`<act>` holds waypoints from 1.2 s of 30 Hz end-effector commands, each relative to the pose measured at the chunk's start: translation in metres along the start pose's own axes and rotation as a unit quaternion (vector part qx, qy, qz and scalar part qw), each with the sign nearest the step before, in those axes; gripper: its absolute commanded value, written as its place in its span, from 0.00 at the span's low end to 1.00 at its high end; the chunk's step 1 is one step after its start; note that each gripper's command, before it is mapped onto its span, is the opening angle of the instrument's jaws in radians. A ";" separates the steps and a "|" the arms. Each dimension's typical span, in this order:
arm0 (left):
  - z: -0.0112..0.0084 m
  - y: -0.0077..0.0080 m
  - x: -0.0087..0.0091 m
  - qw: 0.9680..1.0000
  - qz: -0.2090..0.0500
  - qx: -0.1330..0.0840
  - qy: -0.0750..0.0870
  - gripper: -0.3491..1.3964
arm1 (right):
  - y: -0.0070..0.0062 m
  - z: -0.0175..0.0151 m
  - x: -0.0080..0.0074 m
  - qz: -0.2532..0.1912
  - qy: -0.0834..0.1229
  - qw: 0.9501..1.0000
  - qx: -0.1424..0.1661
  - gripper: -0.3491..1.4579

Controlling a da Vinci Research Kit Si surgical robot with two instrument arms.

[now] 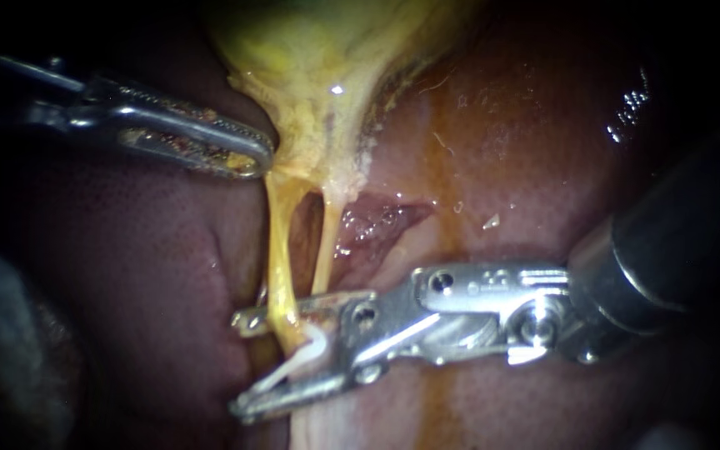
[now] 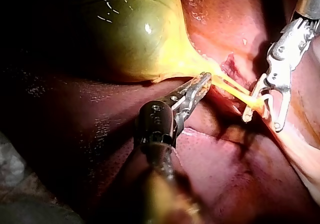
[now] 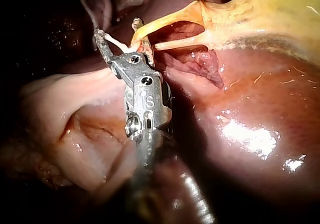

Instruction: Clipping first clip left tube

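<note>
The liver (image 1: 543,142) fills the field, dark red and wet, and the yellow gallbladder (image 1: 318,58) narrows down from above into two thin tubes. The right instrument (image 1: 241,364) reaches in across the liver, its claw spread wide. The left instrument (image 1: 256,158) sits higher up, its claw closed on the edge of the gallbladder's neck as far as I can make out, and both tubes look stretched taut below it. The left tube (image 1: 279,250) runs down and passes between the two halves of the right claw; the right tube (image 1: 325,242) lies just beside it, outside the claw. A white clip (image 1: 297,358) rides in that claw, held open between its halves, with the left tube in its mouth. So, by my reading, the approach and placement are done: what is left is to squeeze the clip shut on the left tube, let it go, and draw the claw clear. No closed clip shows on either tube
</note>
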State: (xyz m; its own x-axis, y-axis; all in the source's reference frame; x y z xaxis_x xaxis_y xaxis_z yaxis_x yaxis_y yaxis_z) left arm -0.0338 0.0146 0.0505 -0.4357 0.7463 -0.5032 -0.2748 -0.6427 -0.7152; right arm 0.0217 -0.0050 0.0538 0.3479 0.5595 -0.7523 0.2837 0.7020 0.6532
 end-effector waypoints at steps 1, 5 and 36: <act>0.0000 0.0000 0.0000 1.000 0.000 0.000 0.000 0.00 | 0.0001 -0.0001 0.0000 0.008 0.000 1.000 -0.001 0.43; 0.0000 0.0000 0.0000 1.000 0.000 0.000 0.000 0.00 | 0.0004 -0.0005 0.0002 0.038 -0.001 0.999 0.001 0.40; 0.0000 0.0000 0.0000 1.000 0.000 0.000 0.000 0.00 | 0.0010 -0.0019 -0.0006 0.097 -0.008 0.995 -0.016 0.17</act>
State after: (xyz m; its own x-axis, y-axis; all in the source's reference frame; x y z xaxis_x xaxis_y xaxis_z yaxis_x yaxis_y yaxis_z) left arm -0.0338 0.0146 0.0505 -0.4353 0.7467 -0.5030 -0.2750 -0.6423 -0.7155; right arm 0.0199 -0.0037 0.0548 0.4116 0.6819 -0.6046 0.1771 0.5909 0.7871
